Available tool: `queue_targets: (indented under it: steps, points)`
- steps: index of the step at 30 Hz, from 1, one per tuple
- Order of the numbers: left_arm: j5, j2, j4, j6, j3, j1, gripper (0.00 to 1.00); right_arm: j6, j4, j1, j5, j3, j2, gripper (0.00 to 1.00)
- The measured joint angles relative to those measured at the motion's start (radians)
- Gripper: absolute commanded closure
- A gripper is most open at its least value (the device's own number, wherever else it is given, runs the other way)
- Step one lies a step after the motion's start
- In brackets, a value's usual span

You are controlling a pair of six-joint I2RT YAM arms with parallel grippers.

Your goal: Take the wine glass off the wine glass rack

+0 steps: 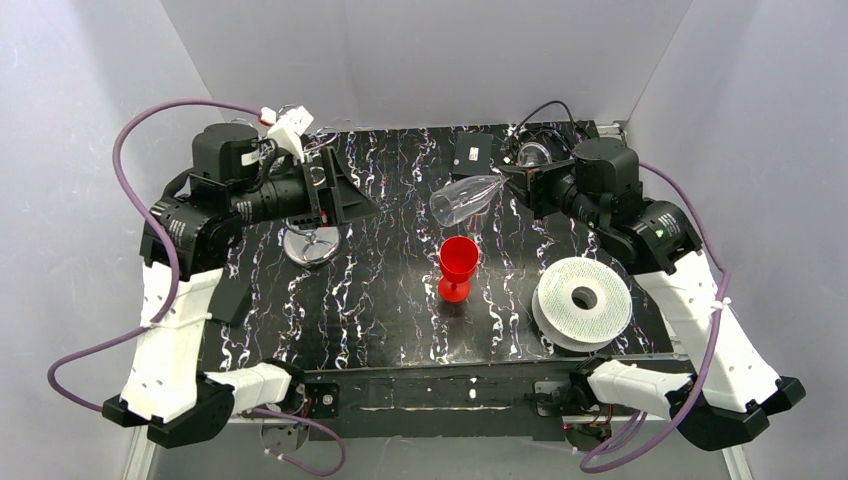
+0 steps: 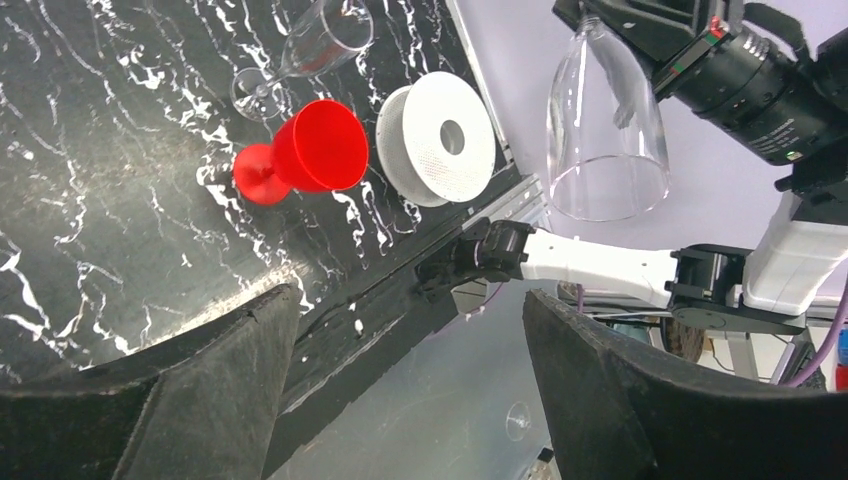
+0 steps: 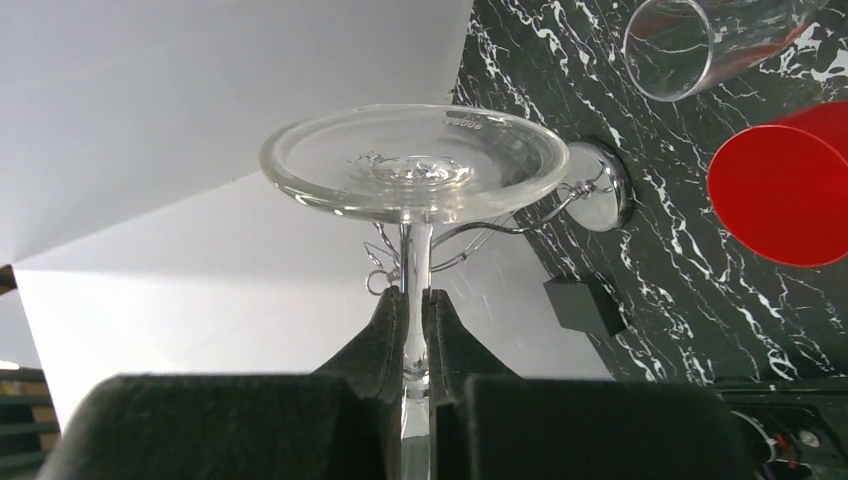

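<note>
My right gripper (image 1: 513, 181) (image 3: 415, 297) is shut on the stem of a clear wine glass (image 1: 468, 198) (image 3: 415, 160). The glass lies sideways in the air over the back middle of the table, away from the rack, and its bowl (image 2: 608, 130) opens toward the left arm. The wine glass rack shows its round shiny base (image 1: 312, 247) (image 3: 602, 190) and looping wire arms (image 3: 400, 255). In the top view the left arm covers most of the wire. My left gripper (image 1: 355, 190) (image 2: 408, 295) hovers above the rack, open, with nothing between its fingers.
A red goblet (image 1: 458, 262) (image 2: 320, 150) stands mid-table. A second clear glass (image 2: 325, 35) (image 3: 690, 35) stands just behind it. A white ridged spool (image 1: 583, 300) (image 2: 440, 140) lies at front right. A small black box (image 1: 471, 153) (image 3: 585, 303) sits at the back edge.
</note>
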Motion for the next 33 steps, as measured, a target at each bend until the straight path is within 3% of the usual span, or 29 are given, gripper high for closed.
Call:
queue_targets:
  steps: [16,33]
  points:
    - [-0.071,0.095,0.193,0.004,-0.018,-0.190,0.28,0.159,-0.040,0.000,-0.034,0.000,0.052,0.99]
    - [-0.210,0.163,0.255,0.081,-0.008,-0.319,0.51,0.240,-0.037,-0.005,-0.104,-0.058,0.043,0.99]
